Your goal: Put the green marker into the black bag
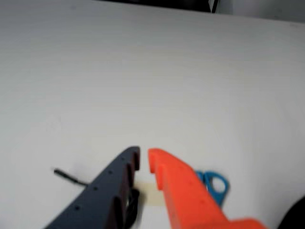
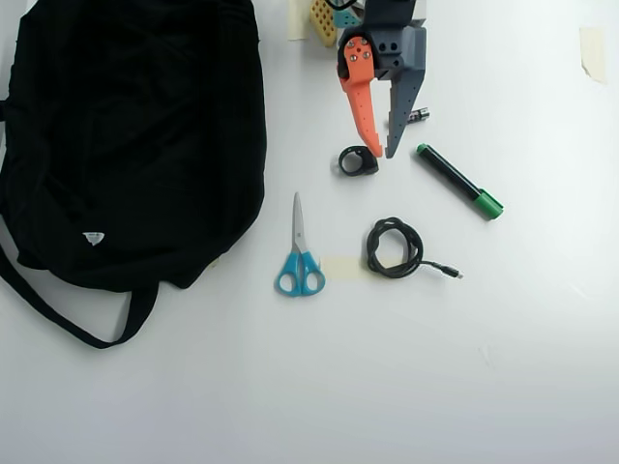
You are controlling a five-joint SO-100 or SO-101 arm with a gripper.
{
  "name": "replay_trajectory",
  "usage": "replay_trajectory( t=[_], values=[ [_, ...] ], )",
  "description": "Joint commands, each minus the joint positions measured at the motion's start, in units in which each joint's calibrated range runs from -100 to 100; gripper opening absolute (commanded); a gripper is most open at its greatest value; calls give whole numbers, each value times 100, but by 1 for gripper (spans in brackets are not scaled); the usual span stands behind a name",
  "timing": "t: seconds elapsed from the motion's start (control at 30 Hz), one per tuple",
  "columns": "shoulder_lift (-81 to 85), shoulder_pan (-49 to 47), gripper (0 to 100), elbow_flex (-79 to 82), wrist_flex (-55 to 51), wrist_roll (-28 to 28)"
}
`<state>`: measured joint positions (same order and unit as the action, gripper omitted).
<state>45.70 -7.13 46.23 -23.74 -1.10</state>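
The green marker (image 2: 459, 181) has a black barrel and a green cap and lies flat on the white table, down and right of my gripper in the overhead view. It does not show in the wrist view. The black bag (image 2: 135, 135) fills the left of the overhead view, its strap (image 2: 58, 314) looping below it. My gripper (image 2: 382, 153) hangs above the table between a small black ring and the marker, touching neither. Its orange and dark fingers stand a narrow gap apart and hold nothing, as the wrist view (image 1: 144, 159) also shows.
Blue-handled scissors (image 2: 300, 253) (image 1: 214, 183) lie below the gripper. Right of them are a coiled black cable (image 2: 395, 248) and a pale tape patch (image 2: 343, 268). A black ring (image 2: 358, 160) and a small battery (image 2: 418, 116) lie by the fingers. The arm's base is at the top.
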Motion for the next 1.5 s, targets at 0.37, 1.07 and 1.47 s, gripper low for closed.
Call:
replay_trajectory(
  t=[0.37,1.07,1.47],
  values=[
    [-2031,-28,2,-2619,152,-42],
    [-3865,-28,2,-4299,1246,-53],
    [-4554,-95,2,-4784,1694,-53]
  ],
)
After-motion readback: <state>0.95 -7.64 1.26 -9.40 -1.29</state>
